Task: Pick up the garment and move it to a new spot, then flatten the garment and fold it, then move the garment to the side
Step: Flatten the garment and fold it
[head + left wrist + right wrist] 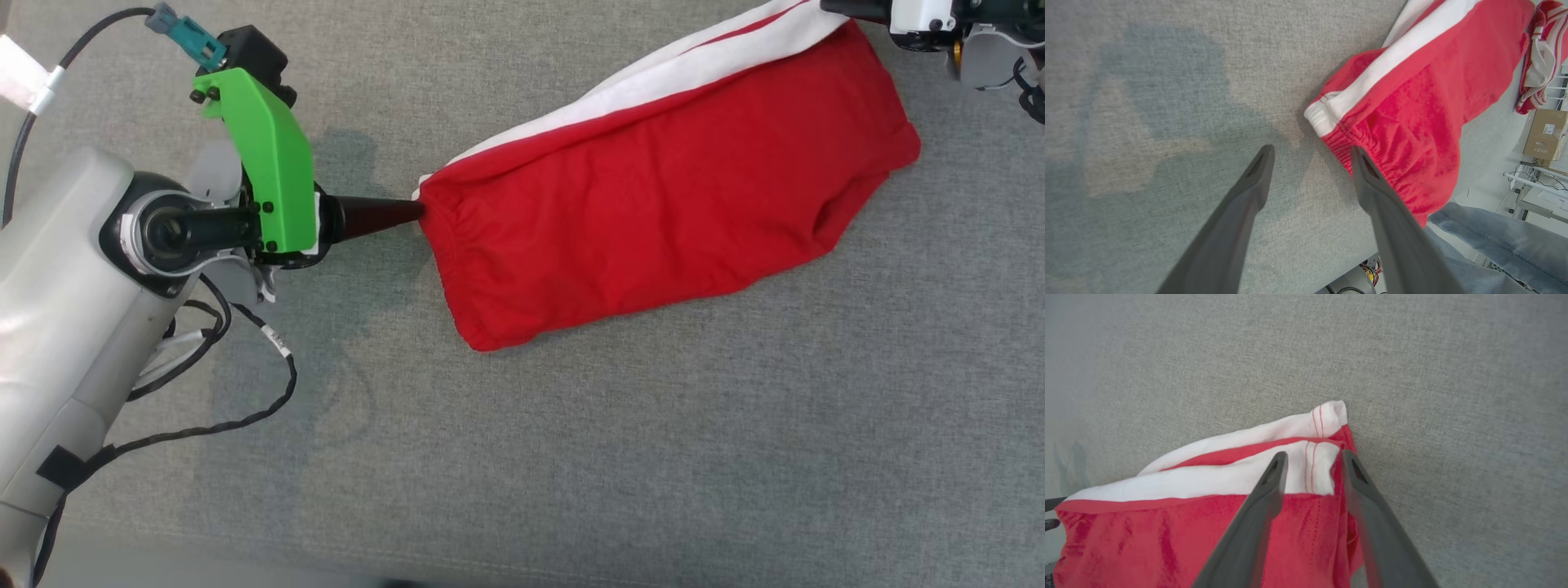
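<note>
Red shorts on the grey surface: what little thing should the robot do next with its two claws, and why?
Probably lift both grippers straight up. The red shorts lie flat, doubled over; the left gripper stands open beside the waistband, the right gripper open over the white hem corner, holding nothing. A straight lift should not drag the fold.

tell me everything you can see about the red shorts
The shorts are red, soft-looking knit fabric with a white stripe down one side and a gathered elastic waistband. They look folded in half and lie mostly flat, slightly rumpled, slanting across the grey surface. The open left gripper is at the waistband corner. The open right gripper straddles the stitched hem corner at the other end. Neither clamps the fabric.
</note>
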You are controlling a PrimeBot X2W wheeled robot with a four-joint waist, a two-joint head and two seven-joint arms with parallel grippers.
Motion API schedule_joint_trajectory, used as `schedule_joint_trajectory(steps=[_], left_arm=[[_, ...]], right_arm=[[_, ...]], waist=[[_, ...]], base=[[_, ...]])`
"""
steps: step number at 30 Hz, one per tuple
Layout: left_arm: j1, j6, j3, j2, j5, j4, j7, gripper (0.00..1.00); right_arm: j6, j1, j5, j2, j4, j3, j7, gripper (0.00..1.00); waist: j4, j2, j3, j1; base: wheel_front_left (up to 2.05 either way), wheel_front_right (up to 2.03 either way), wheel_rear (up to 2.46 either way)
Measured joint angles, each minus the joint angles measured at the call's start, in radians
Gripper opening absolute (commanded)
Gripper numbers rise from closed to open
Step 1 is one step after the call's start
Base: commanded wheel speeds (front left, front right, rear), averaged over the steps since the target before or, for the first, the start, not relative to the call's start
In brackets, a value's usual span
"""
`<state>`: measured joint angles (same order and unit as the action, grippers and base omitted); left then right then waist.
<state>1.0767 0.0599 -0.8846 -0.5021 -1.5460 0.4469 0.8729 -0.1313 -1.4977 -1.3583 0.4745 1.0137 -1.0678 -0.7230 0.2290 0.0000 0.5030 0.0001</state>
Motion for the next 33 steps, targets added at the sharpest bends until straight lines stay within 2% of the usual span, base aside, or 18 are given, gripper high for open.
schedule_joint_trajectory(steps=[3,6,10,15,18,19,22,25,29,33], left_arm=[[0.0,0.013,0.006,-0.002,0.003,0.007,-0.016,1.0],[0.0,0.03,0.009,-0.015,0.021,0.005,-0.043,1.0],[-0.004,0.05,0.003,-0.061,0.137,-0.029,-0.174,1.0],[-0.061,0.045,0.013,-0.111,0.359,-0.055,-0.525,1.0],[-0.132,-0.006,0.032,-0.118,0.451,-0.07,-0.736,1.0],[-0.167,-0.037,0.054,-0.11,0.458,-0.075,-0.812,1.0],[-0.262,-0.107,0.085,-0.09,0.484,-0.093,-0.985,1.0],[-0.345,-0.155,0.097,-0.066,0.511,-0.13,-1.095,1.0],[-0.448,-0.194,0.139,-0.012,0.537,-0.193,-1.131,1.0],[-0.542,-0.201,0.195,0.053,0.562,-0.251,-1.134,1.0]], right_arm=[[0.0,0.007,0.002,-0.003,-0.009,0.007,0.045,1.0],[0.0,0.034,0.02,0.0,-0.056,0.006,0.144,1.0],[0.0,0.083,0.059,0.021,-0.155,0.006,0.372,1.0],[0.0,0.19,0.127,0.049,-0.24,0.003,0.728,1.0],[0.0,0.273,0.142,0.047,-0.231,-0.001,0.873,1.0],[0.0,0.3,0.142,0.044,-0.219,-0.002,0.91,1.0],[0.0,0.363,0.153,0.029,-0.169,0.004,0.962,1.0],[0.0,0.401,0.167,0.009,-0.107,0.02,0.979,1.0],[0.0,0.44,0.172,-0.012,-0.012,0.023,0.981,1.0],[0.0,0.453,0.14,-0.013,0.065,0.02,0.917,1.0]], waist=[[-0.002,0.0,-0.016,0.0],[-0.007,0.0,-0.042,0.0],[-0.014,0.0,-0.088,-0.0001],[-0.025,0.0,-0.152,0.0],[-0.03,0.0,-0.188,-0.0001],[-0.032,0.0,-0.2,-0.0001],[-0.034,0.0,-0.228,-0.0001],[-0.025,0.0,-0.242,-0.0001],[0.0,0.0,-0.243,-0.0001],[0.036,0.0,-0.234,-0.0001]], base=[[0.0,0.0,0.0],[0.0,0.0,0.0],[0.0,0.0,0.0],[0.0,0.0,0.0],[0.0,0.0,0.0],[0.0,0.0,0.0],[0.0,0.0,0.0],[0.0,0.0,0.0],[0.0,0.0,0.0],[0.0,0.0,0.0]])
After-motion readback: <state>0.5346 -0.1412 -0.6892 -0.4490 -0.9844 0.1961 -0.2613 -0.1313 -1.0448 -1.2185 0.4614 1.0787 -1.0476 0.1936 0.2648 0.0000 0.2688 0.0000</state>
